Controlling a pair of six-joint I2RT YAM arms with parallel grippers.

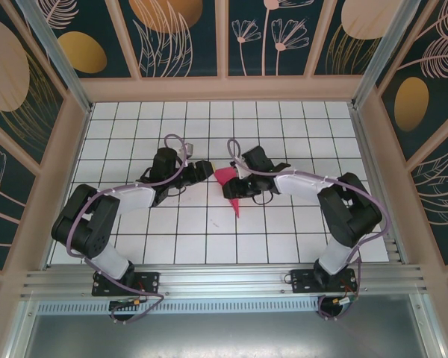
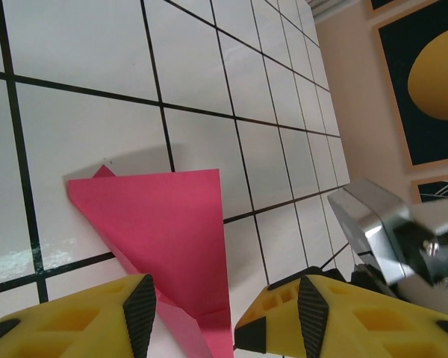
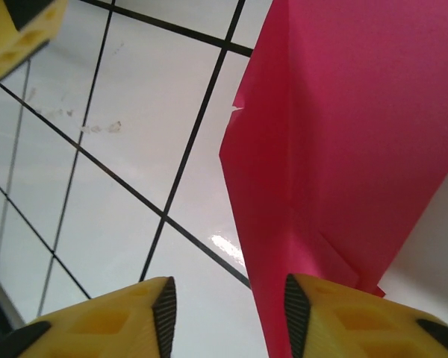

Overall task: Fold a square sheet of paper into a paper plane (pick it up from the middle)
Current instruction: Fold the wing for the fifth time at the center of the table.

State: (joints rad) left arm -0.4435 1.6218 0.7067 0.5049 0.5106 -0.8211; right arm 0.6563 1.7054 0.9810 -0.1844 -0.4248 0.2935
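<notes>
On the white grid table [image 1: 284,246]: the paper plane [image 1: 225,181] lies flat near the middle, between the 2 grippers.
Plane colour: magenta-pink, with creased layers on top of each other.
Plane shape: broad at the far end, narrowing to 1 tip that points toward the near edge in the top view.
Left gripper [image 1: 204,169]: just beside the plane's left edge, reaching in from the left.
Left claw state: jaws stand partly apart and clamp nothing.
Left wrist view: the plane [image 2: 172,231] runs down into the gap of the left gripper [image 2: 226,317], close against the black pad [image 2: 140,313] on the left of that view; 1 yellow finger of the right gripper shows by the other pad.
Right gripper [image 1: 240,185]: at the plane's right edge, over its narrow half.
Right claw state: jaws stand partly apart, with no grip on the paper.
Right wrist view: the plane [image 3: 343,149] narrows into the gap of the right gripper [image 3: 230,317], just beside the pad [image 3: 297,313] on the right of that view; whether they touch, cannot tell.
Top left corner of the right wrist view: 1 yellow finger [image 3: 15,37] of the left gripper.
</notes>
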